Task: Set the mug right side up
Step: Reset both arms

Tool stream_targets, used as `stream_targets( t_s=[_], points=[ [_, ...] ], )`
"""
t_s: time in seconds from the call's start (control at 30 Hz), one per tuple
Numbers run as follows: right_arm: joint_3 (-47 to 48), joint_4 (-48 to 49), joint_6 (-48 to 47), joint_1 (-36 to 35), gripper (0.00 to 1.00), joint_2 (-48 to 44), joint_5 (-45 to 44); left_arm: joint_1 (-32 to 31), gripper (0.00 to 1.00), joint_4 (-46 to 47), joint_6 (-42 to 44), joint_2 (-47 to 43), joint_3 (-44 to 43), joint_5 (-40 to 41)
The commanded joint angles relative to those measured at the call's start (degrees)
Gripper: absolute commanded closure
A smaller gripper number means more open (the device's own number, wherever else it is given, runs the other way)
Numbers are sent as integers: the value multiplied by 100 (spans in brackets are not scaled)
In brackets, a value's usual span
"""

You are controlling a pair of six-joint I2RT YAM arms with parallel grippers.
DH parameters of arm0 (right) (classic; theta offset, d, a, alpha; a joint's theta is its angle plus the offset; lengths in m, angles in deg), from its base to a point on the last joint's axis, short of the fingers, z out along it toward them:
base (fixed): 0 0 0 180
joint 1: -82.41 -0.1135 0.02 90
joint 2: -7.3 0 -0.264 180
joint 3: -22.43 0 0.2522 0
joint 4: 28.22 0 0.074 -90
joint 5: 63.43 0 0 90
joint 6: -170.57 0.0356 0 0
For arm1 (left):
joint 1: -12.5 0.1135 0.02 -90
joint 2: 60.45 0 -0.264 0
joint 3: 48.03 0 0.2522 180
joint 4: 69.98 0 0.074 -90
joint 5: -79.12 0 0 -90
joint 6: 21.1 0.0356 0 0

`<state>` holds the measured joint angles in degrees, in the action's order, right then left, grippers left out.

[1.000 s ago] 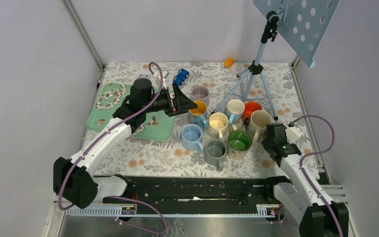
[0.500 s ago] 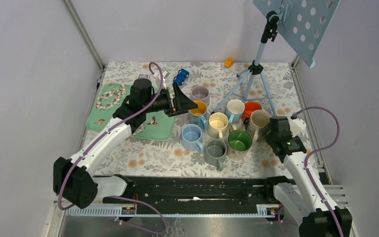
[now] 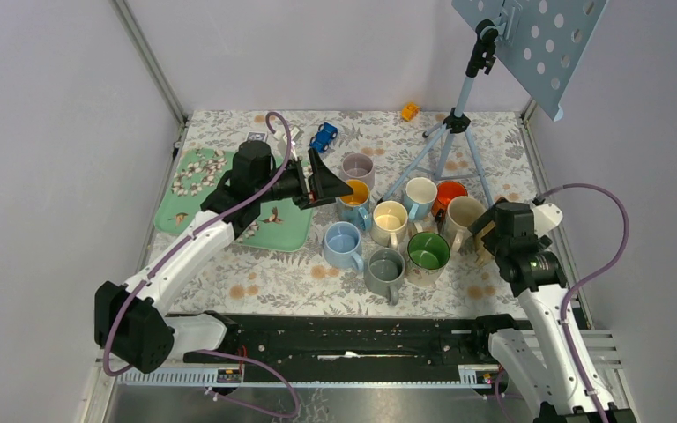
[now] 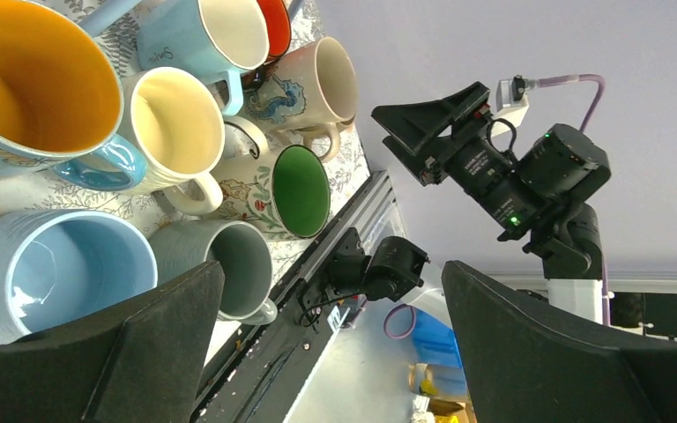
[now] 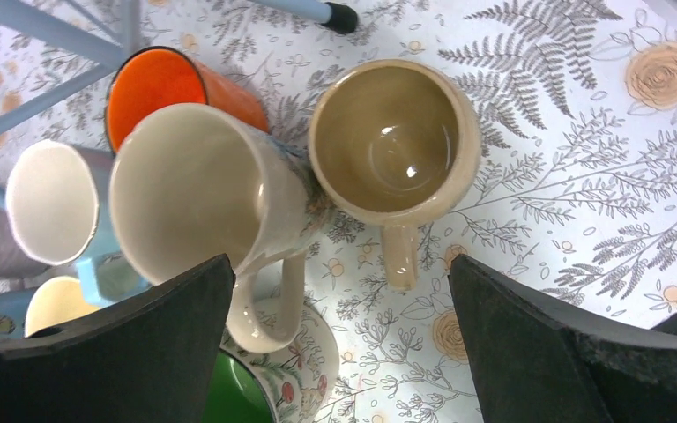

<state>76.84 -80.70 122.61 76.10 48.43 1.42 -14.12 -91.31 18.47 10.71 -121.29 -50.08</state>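
A tan mug (image 5: 394, 141) stands right side up on the floral cloth, mouth up, its handle pointing toward my right gripper. That gripper (image 5: 339, 264) hangs open above it and touches nothing; in the top view my right gripper (image 3: 491, 231) covers most of the mug. Beside the mug stands a tall cream mug (image 5: 198, 189). My left gripper (image 3: 331, 187) is open and empty, hovering sideways next to a yellow-lined mug (image 3: 353, 201). In the left wrist view my left gripper (image 4: 331, 269) frames part of the grey mug, the table edge and the right arm's base.
Several upright mugs cluster mid-table, among them an orange one (image 3: 450, 196), a green-lined one (image 3: 428, 251) and a grey one (image 3: 384, 267). A tripod stand (image 3: 445, 141) rises behind them. A green tray (image 3: 198, 189) lies at the left, a blue toy car (image 3: 323, 137) at the back.
My right gripper has opened and let go of the tan mug, then risen almost straight up. The left arm has stayed where it was.
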Motion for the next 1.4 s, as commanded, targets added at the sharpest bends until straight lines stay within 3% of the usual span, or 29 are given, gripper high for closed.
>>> stream_targets(
  t_s=[0.0, 0.53, 0.67, 1.23, 1.37],
  points=[
    [283, 74, -519, 26, 0, -130, 617, -28, 1, -43, 285, -280, -183, 124],
    [661, 645, -598, -25, 0, -244, 2406, -28, 1, -1255, 1321, -525, -642, 1466],
    [899, 753, -557, -266, 0, -120, 2486, -28, 1, -1648, 1583, -520, -766, 1856],
    [2678, 1125, -788, -3276, 0, 1547, 869, -28, 1, -2153, 2067, -804, -1018, 3304],
    [2918, 1393, -948, -3523, 0, 1868, 885, -28, 1, -2154, 2065, -873, -1061, 3555]
  ],
)
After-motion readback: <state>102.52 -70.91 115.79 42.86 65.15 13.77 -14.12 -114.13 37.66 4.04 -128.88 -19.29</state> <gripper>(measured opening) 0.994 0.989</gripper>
